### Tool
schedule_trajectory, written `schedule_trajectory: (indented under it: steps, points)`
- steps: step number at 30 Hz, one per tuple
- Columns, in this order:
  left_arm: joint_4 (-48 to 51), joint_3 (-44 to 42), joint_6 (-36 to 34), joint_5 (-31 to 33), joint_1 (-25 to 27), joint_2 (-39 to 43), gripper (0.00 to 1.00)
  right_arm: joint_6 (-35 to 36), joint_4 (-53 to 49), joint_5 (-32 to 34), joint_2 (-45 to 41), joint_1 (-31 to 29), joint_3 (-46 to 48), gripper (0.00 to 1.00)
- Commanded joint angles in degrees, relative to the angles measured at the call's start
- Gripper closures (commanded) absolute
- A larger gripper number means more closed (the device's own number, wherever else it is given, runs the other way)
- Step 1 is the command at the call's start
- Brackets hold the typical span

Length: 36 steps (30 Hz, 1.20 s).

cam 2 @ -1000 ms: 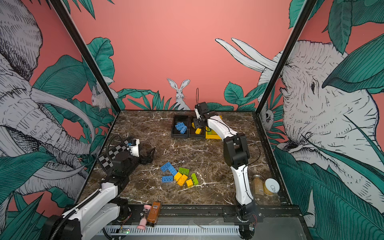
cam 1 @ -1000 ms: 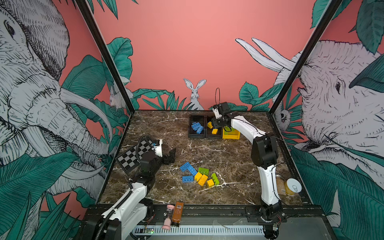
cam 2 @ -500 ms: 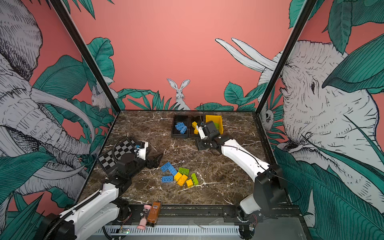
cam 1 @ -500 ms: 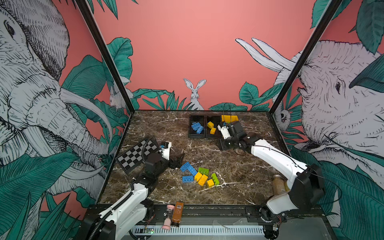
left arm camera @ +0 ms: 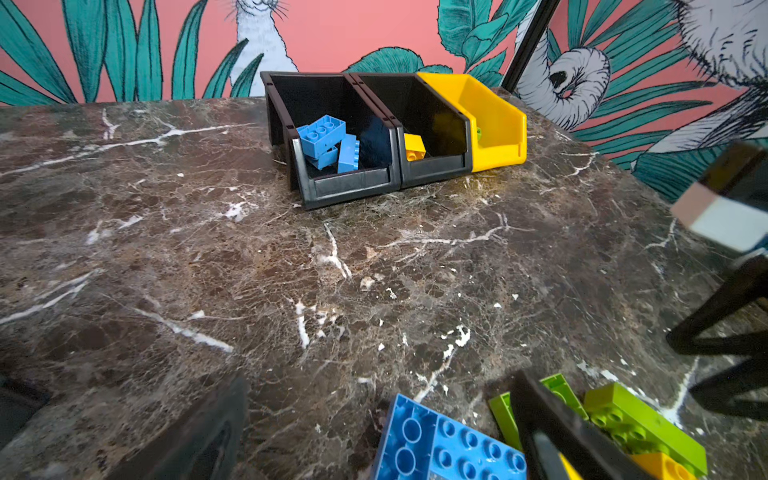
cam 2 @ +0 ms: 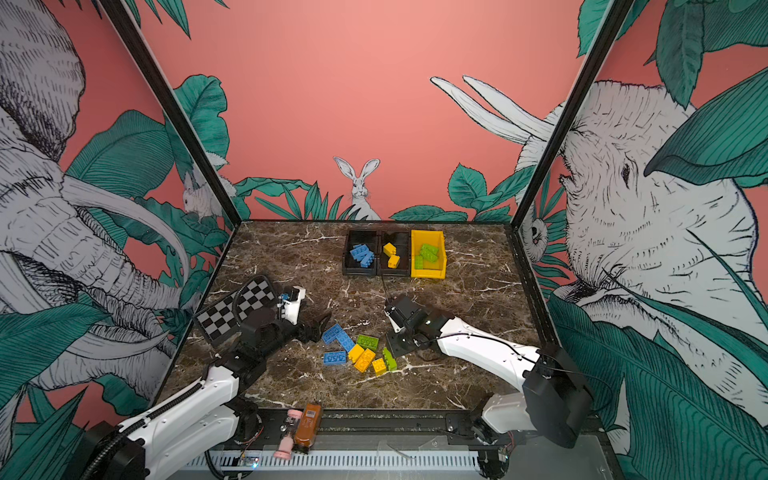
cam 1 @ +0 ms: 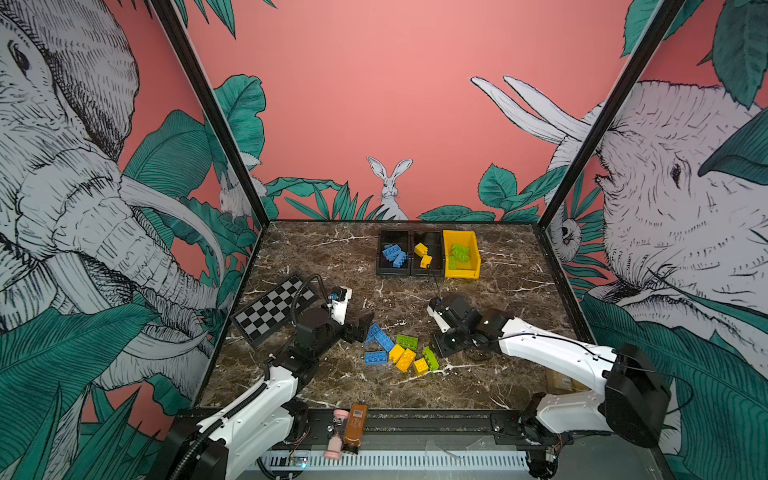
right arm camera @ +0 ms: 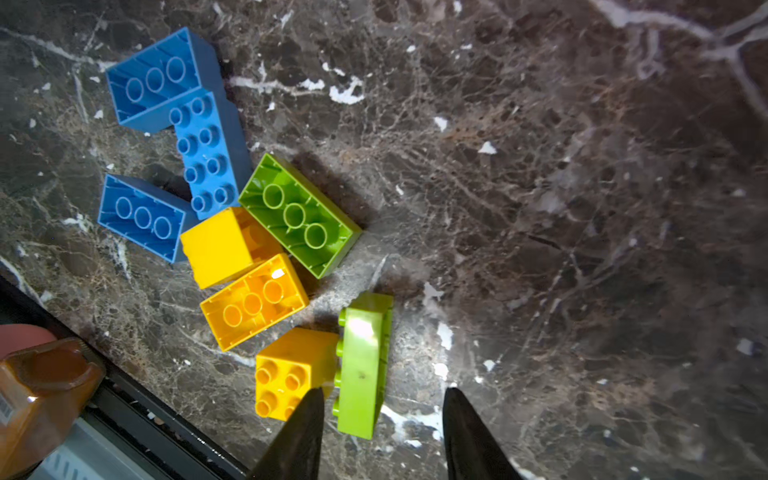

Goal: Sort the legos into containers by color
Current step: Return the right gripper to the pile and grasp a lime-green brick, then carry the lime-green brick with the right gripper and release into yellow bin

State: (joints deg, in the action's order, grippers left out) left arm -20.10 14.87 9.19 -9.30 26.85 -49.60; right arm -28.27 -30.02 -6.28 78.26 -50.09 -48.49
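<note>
Up front, a barcode-labelled brown bottle [cam 1: 354,430], near the loose legos [cam 1: 405,360].

Right gripper [right arm camera: 382,392] is off the black and yellow plastic bins [cam 1: 461,272] at the back — now down at the loose pile of blue, yellow and lime green studded bricks [cam 1: 405,359], straddling a lime green brick on its side [right arm camera: 363,365]. Left gripper [cam 1: 362,328] shifts away from the black-and-white checkerboard [cam 1: 270,309] — now just beside the blue bricks [cam 1: 383,342].
</note>
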Motion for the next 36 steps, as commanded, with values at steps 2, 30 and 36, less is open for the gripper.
schedule_trajectory:
  steps: [2,30,36]
  points:
    - [1.5,0.1,-1.3,3.1,0.1,2.6,0.01,-3.6,1.1,0.9,3.9,-1.7,-1.0,0.55]
    - [0.2,0.4,-0.3,1.8,0.1,0.4,0.01,-5.7,0.5,4.9,12.0,-2.6,-2.4,0.65]
    - [0.4,0.4,-0.3,1.9,0.0,0.1,0.01,-5.6,-2.1,8.4,11.9,-2.6,-2.3,0.69]
